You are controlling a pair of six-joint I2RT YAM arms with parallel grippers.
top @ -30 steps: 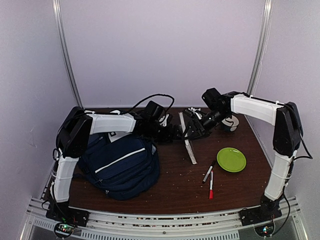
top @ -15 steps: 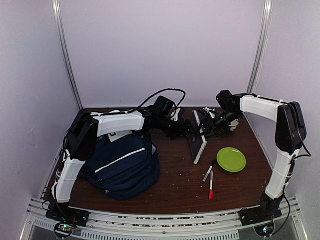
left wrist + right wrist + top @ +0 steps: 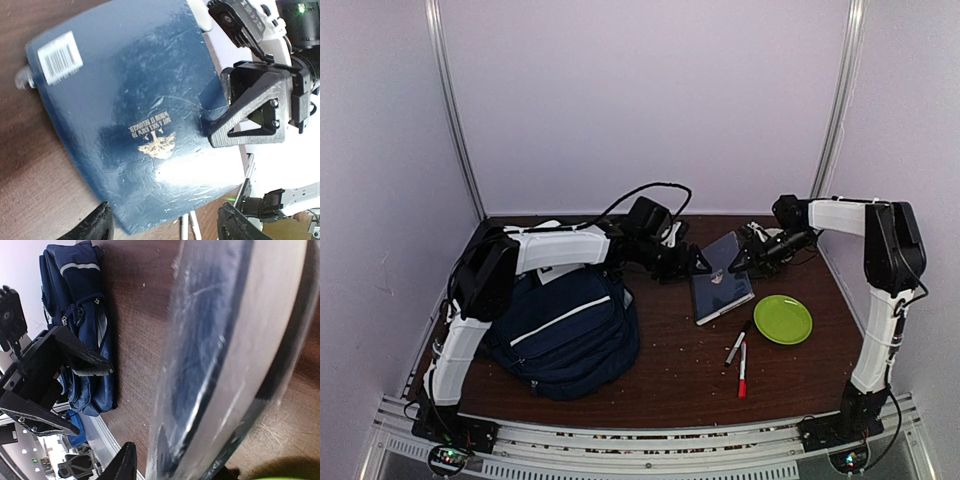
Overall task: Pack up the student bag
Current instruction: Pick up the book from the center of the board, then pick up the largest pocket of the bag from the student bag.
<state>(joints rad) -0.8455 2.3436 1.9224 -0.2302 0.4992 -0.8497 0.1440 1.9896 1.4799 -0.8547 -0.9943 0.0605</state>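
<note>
Toward the back of the desk (image 3: 670,378), right of centre, a dark blue book (image 3: 722,290) is tilted up at your right gripper. It has a gold emblem and a white barcode label (image 3: 61,57).

Your two arms are reaching in toward it from opposite sides. The left gripper (image 3: 700,265) is hovering at the book's left edge. Its fingers (image 3: 102,225) are standing wide apart and gripping nothing, with a corner of the book showing between them in the left wrist view.

The right gripper (image 3: 738,265) is sitting at the opposite edge, with that edge between its fingers. You cannot tell whether they are pressing on the cover or only bracketing it.

The student bag (image 3: 565,330) is resting on its back at the left side of the desk, well apart from the book. Whether its main compartment is unzipped is not clear from these views.

A green plate (image 3: 782,320) and two pens (image 3: 738,350) are lying near the book on the right.

The book is already tilted up, with packing not yet begun. The next move calls for a carry leftward to the bag, with the free arm holding the bag's mouth open.
</note>
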